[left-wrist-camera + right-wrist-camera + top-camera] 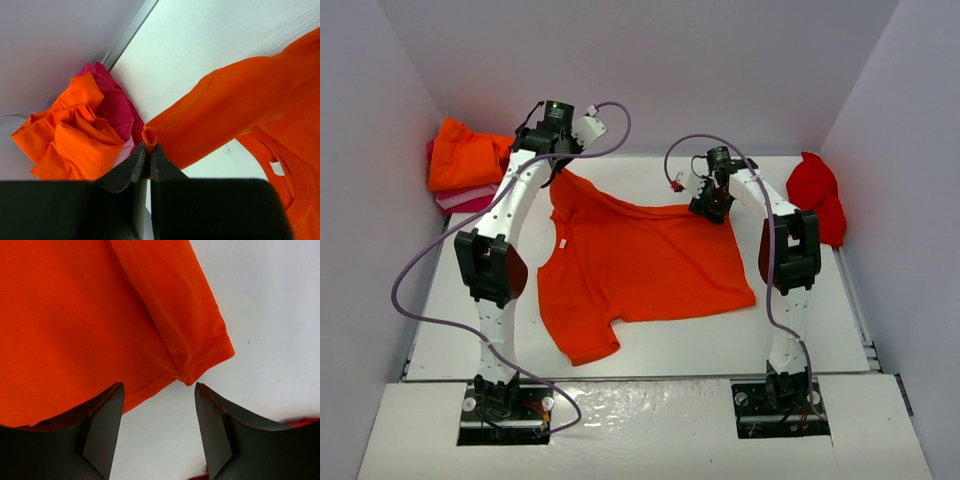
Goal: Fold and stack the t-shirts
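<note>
An orange t-shirt (640, 265) lies spread on the white table. My left gripper (558, 165) is shut on the tip of its far left sleeve (150, 136), lifting that sleeve high off the table. My right gripper (712, 205) is open and empty, hovering just above the shirt's far right corner (207, 352); its jaws stand apart on either side of that corner. A stack of folded shirts, orange (465, 155) on pink (470, 200), sits at the far left; it also shows in the left wrist view (75, 135). A crumpled red shirt (817, 195) lies at the far right.
White walls close in the table (650, 340) on the left, back and right. The arm cables (420, 300) loop over the left side and the middle of the table.
</note>
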